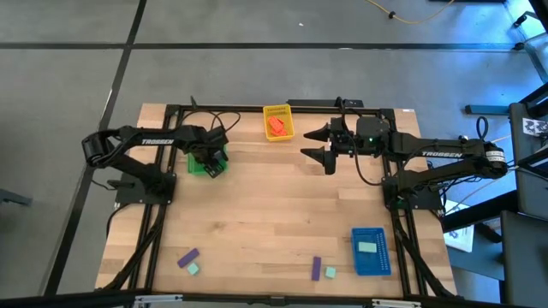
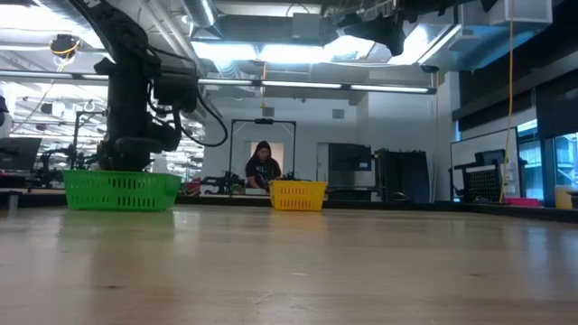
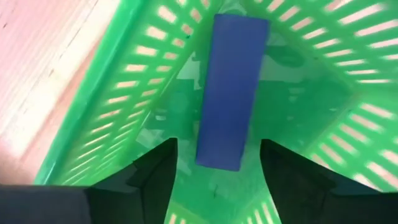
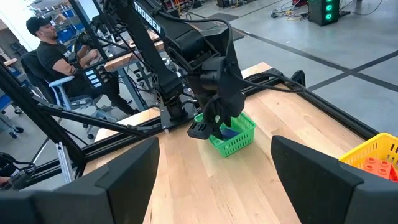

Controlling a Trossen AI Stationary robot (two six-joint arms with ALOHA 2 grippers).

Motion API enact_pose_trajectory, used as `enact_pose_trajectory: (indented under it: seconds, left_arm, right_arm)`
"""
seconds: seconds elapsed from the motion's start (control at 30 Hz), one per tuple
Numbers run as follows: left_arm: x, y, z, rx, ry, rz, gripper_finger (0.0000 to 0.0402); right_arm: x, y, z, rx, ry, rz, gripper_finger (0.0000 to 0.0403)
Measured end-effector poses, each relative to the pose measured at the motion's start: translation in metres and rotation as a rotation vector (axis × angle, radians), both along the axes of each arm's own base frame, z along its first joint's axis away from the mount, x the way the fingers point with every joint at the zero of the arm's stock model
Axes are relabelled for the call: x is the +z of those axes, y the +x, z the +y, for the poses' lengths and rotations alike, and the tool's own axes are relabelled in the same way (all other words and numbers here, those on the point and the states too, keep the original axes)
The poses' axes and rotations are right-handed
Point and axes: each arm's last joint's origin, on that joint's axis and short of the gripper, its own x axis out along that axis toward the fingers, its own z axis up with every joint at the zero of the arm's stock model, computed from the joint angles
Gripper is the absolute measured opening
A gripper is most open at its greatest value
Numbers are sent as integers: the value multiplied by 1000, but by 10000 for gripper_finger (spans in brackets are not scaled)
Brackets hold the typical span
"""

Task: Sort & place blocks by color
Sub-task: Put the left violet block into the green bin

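L gripper (image 3: 217, 171) sits down inside the green tray (image 1: 207, 164), fingers (image 3: 152, 177) spread apart, nothing pinched. Purple block (image 3: 230, 87) lies on the tray floor just ahead of the tips, free of both pads — looks like the drop is done.

R gripper (image 1: 324, 145) hangs mid-table near the yellow tray (image 1: 277, 122), jaws wide, empty, waiting.

Rest of the blocks: orange-red ones (image 1: 276, 126) in the yellow tray, one mint block (image 1: 367, 247) in the blue tray (image 1: 370, 251). Loose at the near edge: purple + mint pair (image 1: 189, 261) on L side, another purple + mint pair (image 1: 322, 269) beside the blue tray.

To do this step clean, imo: pull L straight up, keep jaws wide so neither pad snags the block or tray wall. No sideways motion till tips clear the rim; tray's light, prob slides if nudged. Then go for the loose L pair.
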Motion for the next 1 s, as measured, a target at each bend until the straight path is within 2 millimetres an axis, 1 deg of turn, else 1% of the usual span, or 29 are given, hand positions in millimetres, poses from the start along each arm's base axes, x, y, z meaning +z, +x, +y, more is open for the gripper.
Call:
enact_pose_trajectory:
  seconds: [0.07,0.17,0.3,0.43,0.5,0.6,0.73,0.87,0.93,1.0]
  left_arm:
    - [5,-1,-1,0,-2,-7,232]
    - [18,0,0,1,18,-44,239]
    - [43,0,0,3,72,-128,239]
    - [71,-4,-3,58,122,-265,240]
    - [86,-7,-8,71,145,-383,240]
    - [110,-11,-20,47,203,-615,236]
    - [143,-18,-41,-35,317,-978,235]
    - [167,-25,-60,-120,394,-1301,235]
    - [176,-27,-68,-189,431,-1400,235]
    - [181,-28,-74,-264,470,-1444,235]
  right_arm:
    - [0,0,0,0,0,0,311]
    - [0,0,0,0,0,0,311]
    - [0,0,0,1,-1,0,311]
    - [0,0,0,0,0,-1,311]
    - [0,0,0,0,0,-1,311]
    - [0,0,0,0,0,-1,311]
    - [0,0,0,1,-1,-1,311]
    - [0,0,0,1,-1,-2,311]
    - [1,0,0,1,-2,-6,311]
    - [1,0,0,2,-3,-8,311]
